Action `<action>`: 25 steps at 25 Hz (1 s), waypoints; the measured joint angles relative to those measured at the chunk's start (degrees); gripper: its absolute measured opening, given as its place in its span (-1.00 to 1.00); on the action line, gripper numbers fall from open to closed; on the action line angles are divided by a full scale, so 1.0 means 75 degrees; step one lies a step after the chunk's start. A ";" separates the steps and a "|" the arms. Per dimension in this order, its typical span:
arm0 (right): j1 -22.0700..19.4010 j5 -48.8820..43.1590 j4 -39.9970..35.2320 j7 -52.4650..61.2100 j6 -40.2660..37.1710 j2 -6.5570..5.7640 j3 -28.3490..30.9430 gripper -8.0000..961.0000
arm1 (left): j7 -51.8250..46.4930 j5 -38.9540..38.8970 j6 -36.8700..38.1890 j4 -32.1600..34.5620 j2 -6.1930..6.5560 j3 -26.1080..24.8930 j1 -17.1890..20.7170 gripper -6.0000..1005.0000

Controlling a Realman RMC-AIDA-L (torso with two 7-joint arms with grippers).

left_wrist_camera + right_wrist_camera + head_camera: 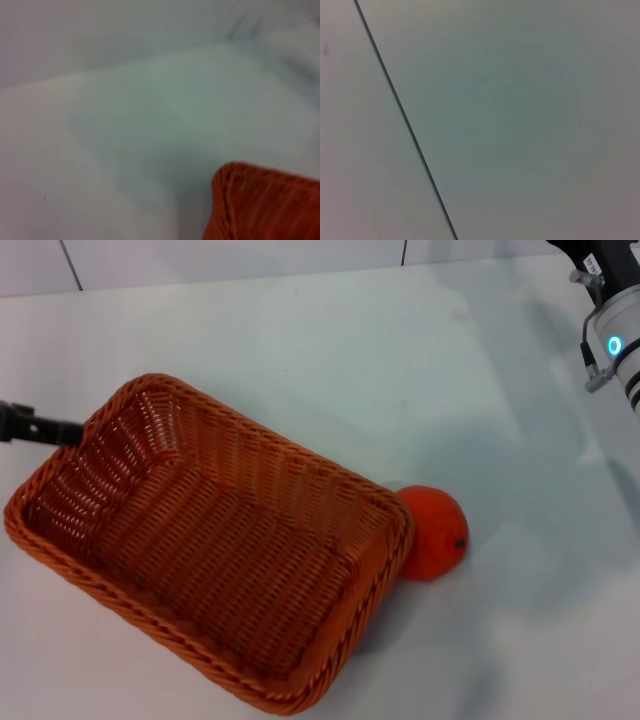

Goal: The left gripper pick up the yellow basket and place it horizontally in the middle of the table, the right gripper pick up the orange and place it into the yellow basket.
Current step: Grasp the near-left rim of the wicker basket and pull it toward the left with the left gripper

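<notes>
The basket point(215, 550) is taken as the landmark. It is seen lying askew on the table point(320, 350), its long axis running diagonally, with 1 corner close to the near table edge and almost cut off by the head view. Step 1 is judged to be in hand: the basket has not yet been set horizontally in the middle.

The orange point(432, 532) is found touching the basket's right corner, outside the rim, so step 2 is not begun.

At the basket's far-left corner the left gripper point(40, 427) is met, a thin black tip reaching the braided rim; whether it is spread or pinching the wicker cannot be told. In the left wrist view only a corner of the basket point(265, 205) is shown above bare table.

For the next move, a firm hold on that rim would be called for, then a turn and a carry away from the near edge. The orange may be nudged and rolled as the corner swings.

Beyond the basket, open table is offered as far as the back seam. Far right of the basket the right gripper point(590, 265) is parked high; its fingers cannot be made out.
</notes>
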 joint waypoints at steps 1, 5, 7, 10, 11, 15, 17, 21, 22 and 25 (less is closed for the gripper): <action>-0.0014 0.0000 0.0000 0.0000 0.0001 0.0000 0.0000 0.93 | -0.0022 0.0329 0.0004 0.0000 -0.0082 0.0008 -0.0129 0.71; -0.0068 0.0000 0.0003 0.0000 0.0016 0.0000 -0.0001 0.93 | -0.0055 0.1198 0.0022 0.0001 -0.0344 0.0021 -0.0499 0.68; -0.0095 -0.0001 0.0006 0.0000 0.0027 0.0000 0.0005 0.93 | -0.0098 0.1566 0.0020 0.0005 -0.0471 0.0110 -0.0633 0.66; -0.0128 -0.0001 0.0008 0.0000 0.0073 0.0000 0.0066 0.93 | -0.0291 0.2096 -0.0040 0.0110 -0.0668 0.0563 -0.0700 0.64; -0.0133 0.0000 0.0009 0.0000 0.0102 0.0001 0.0086 0.93 | -0.0355 0.2234 -0.0069 0.0175 -0.0740 0.0714 -0.0704 0.63; -0.0151 -0.0001 0.0011 0.0000 0.0209 0.0000 0.0105 0.93 | -0.0424 0.2473 -0.0148 0.0439 -0.0941 0.0947 -0.0718 0.60; -0.0156 -0.0001 0.0012 0.0000 0.0234 0.0000 0.0117 0.93 | -0.0432 0.2493 -0.0150 0.0452 -0.0958 0.0979 -0.0748 0.58; -0.0161 -0.0001 0.0010 0.0000 0.0335 0.0000 0.0177 0.94 | -0.0433 0.2507 -0.0133 0.0449 -0.0967 0.0998 -0.0771 0.31; -0.0161 -0.0001 0.0010 0.0000 0.0338 0.0000 0.0184 0.94 | -0.0434 0.2510 -0.0122 0.0456 -0.0971 0.0999 -0.0775 0.23; -0.0161 -0.0001 0.0004 0.0000 0.0339 0.0000 0.0185 0.94 | -0.0430 0.2513 -0.0102 0.0467 -0.0987 0.1000 -0.0782 -0.14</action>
